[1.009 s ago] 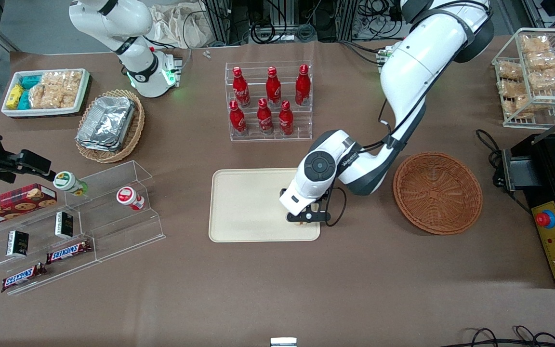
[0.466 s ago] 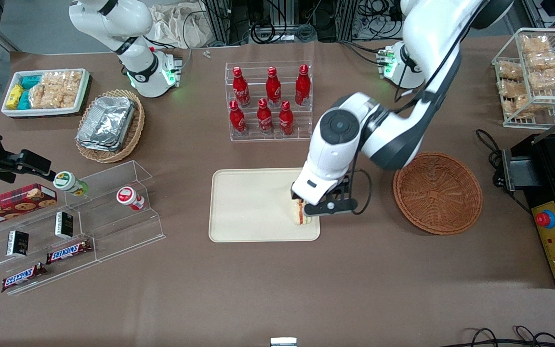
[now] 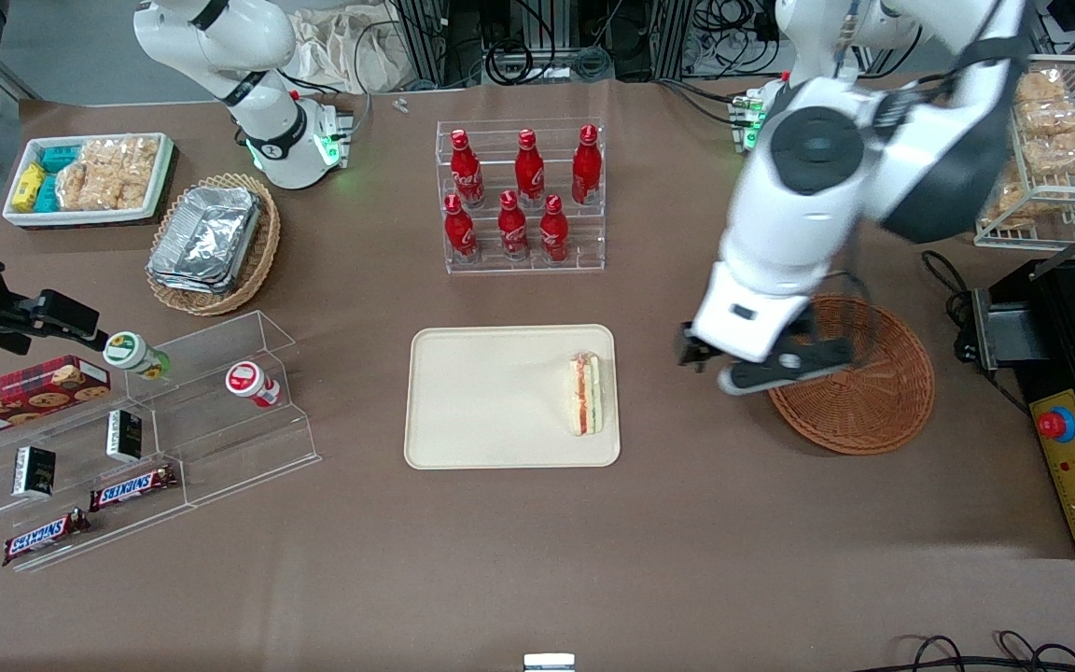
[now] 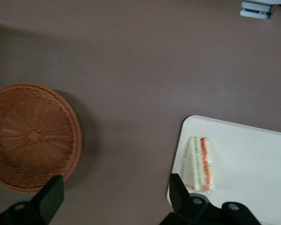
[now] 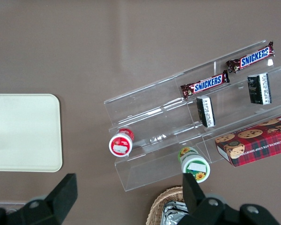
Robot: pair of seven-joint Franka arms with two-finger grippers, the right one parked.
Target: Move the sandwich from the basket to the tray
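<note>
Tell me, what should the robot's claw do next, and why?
Probably just lift away and rest. The sandwich already lies on the tray, near the edge closest to the basket, which holds nothing. The claw is open, holds nothing, and hangs over the basket's rim, clear of the tray.

matt brown table cover (image 3: 537, 560). smooth cream plastic tray (image 3: 481, 401), soft pale bread sandwich (image 3: 586, 393) on it. rough reddish-brown wicker basket (image 3: 864, 392). glossy white and black plastic gripper (image 3: 750, 366), raised between tray and basket, fingers spread.
</note>
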